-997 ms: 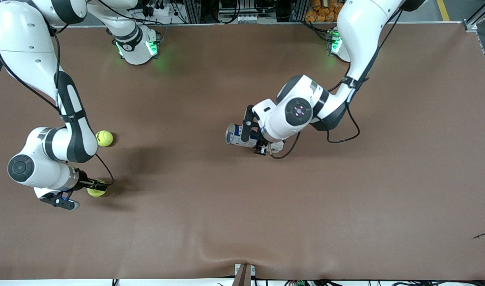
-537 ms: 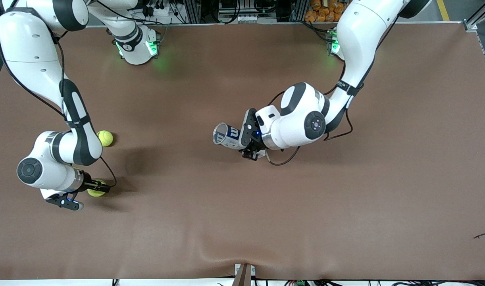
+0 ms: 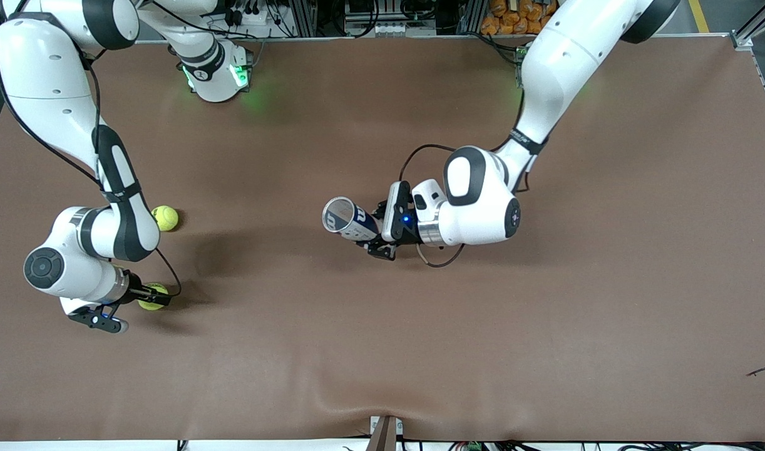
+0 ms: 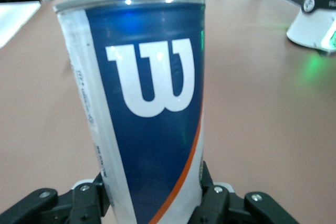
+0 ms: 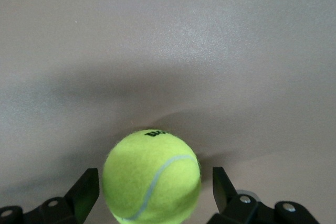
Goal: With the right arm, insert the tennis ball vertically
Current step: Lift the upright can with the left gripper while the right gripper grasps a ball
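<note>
A yellow-green tennis ball (image 3: 148,305) (image 5: 152,182) lies on the brown table near the right arm's end. My right gripper (image 3: 154,295) (image 5: 155,190) is low over it, open, one finger on each side with a small gap to the ball. A second tennis ball (image 3: 165,218) lies farther from the front camera, beside the right forearm. My left gripper (image 3: 382,233) (image 4: 155,192) is shut on a blue and white Wilson can (image 3: 345,219) (image 4: 147,108) over the middle of the table. The can is tilted, with its open mouth toward the right arm's end.
The brown table mat (image 3: 420,351) has a small bracket at its front edge. The two arm bases (image 3: 216,78) glow green along the table's back edge. A small dark scrap (image 3: 763,371) lies near the front corner at the left arm's end.
The left arm has carried the can toward the right arm's end and turned its open mouth more into view. The right gripper has stayed around the ball, shifting only slightly.
</note>
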Controlling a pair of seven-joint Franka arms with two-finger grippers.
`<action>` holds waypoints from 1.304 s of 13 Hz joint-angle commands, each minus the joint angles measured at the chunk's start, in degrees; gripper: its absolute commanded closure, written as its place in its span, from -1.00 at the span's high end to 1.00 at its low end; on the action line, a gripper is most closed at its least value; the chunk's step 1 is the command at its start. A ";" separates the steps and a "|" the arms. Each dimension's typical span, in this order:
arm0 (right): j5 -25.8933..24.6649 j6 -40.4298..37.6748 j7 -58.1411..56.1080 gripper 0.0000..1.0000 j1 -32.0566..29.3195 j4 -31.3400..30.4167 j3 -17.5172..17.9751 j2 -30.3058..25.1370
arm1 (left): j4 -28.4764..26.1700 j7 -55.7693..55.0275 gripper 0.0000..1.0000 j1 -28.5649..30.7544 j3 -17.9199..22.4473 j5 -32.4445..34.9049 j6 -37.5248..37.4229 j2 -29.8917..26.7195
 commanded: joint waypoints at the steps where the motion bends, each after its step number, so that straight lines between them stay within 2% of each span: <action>1: -0.83 0.36 0.49 0.61 -0.89 0.84 0.72 0.64 | 1.21 11.89 0.27 -1.12 -0.35 -14.51 0.88 3.94; 3: -0.83 0.36 0.49 0.39 -0.81 0.84 0.72 0.64 | 1.21 19.37 0.27 -2.43 -0.61 -25.23 0.88 5.79; 4: -0.83 0.18 0.49 0.37 -0.80 0.84 0.72 0.55 | 1.12 21.32 0.27 -3.66 -0.53 -29.55 0.79 5.97; 8: -0.92 -0.08 -0.21 0.37 -0.45 1.28 0.72 -0.41 | 1.30 30.10 0.24 -5.25 -0.61 -37.66 0.35 8.51; 12: -0.83 -0.95 -4.70 0.37 -0.63 1.36 0.63 -3.04 | 1.30 34.59 0.25 -5.26 -0.52 -39.52 -0.87 10.79; 17: 0.05 -13.33 -3.74 0.37 1.82 1.54 1.51 -11.56 | 1.21 36.72 0.25 -4.99 -0.35 -40.40 -3.16 11.77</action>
